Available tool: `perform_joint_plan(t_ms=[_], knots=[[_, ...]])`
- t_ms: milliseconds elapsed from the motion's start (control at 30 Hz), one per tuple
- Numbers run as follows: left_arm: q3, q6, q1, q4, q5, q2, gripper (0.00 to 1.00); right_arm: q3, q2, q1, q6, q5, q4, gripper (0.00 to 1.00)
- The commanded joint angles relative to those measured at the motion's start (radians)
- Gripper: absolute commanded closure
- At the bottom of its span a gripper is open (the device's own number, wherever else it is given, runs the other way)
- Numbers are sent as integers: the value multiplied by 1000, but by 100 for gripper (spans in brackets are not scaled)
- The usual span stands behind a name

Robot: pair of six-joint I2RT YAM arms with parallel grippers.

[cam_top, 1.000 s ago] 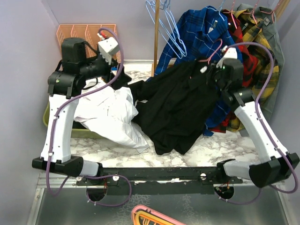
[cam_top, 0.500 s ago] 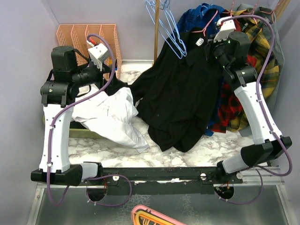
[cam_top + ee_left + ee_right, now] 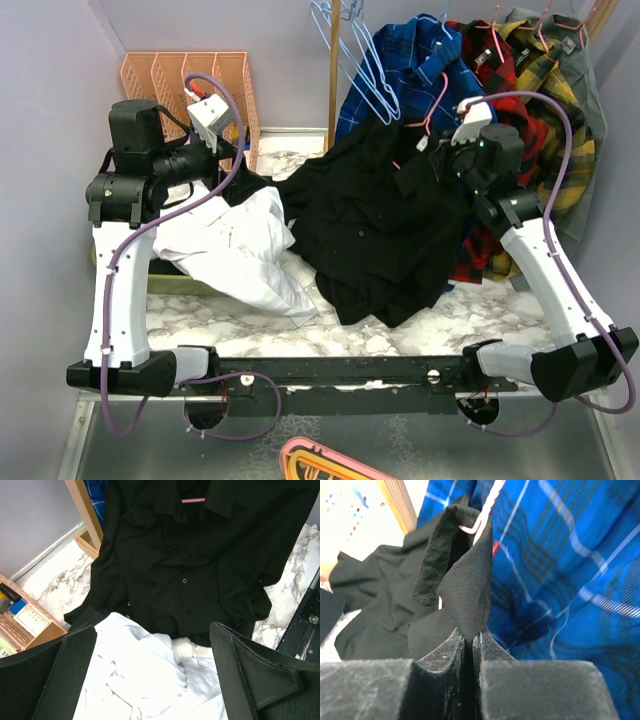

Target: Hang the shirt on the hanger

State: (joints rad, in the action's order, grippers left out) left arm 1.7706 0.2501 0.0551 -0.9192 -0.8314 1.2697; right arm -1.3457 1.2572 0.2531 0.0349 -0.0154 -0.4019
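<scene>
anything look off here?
The black shirt lies slumped across the table, not hanging straight. The pink hanger sits askew in its collar, which the right gripper pinches. A white garment is crumpled beside it.

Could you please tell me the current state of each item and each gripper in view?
black shirt: collar held up, lower part heaped on the table.
pink hanger: partly inside the shirt's collar.
right gripper: shut on the shirt's collar fabric.
left gripper: open, holding nothing.
white garment: crumpled on the table.
blue plaid shirt: hanging at the back.
light blue hangers: hanging, bare.
</scene>
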Motion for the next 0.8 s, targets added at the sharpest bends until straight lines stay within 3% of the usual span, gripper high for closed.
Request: perform_joint_plan(t_ms=[0, 267, 433, 600, 767], knots=[[-10, 17, -6, -15, -43, -24, 1, 129, -70, -5, 59, -35, 84, 99], [-25, 22, -9, -16, -43, -26, 1, 244, -231, -5, 83, -116, 54, 99], [-36, 21, -18, -15, -67, -20, 1, 164, -322, -3, 86, -191, 7, 99], [-43, 21, -31, -16, -92, -19, 1, 0, -239, -4, 32, -179, -82, 99], [-46, 15, -42, -9, -100, -23, 1, -227, -44, -3, -60, 37, -163, 99]])
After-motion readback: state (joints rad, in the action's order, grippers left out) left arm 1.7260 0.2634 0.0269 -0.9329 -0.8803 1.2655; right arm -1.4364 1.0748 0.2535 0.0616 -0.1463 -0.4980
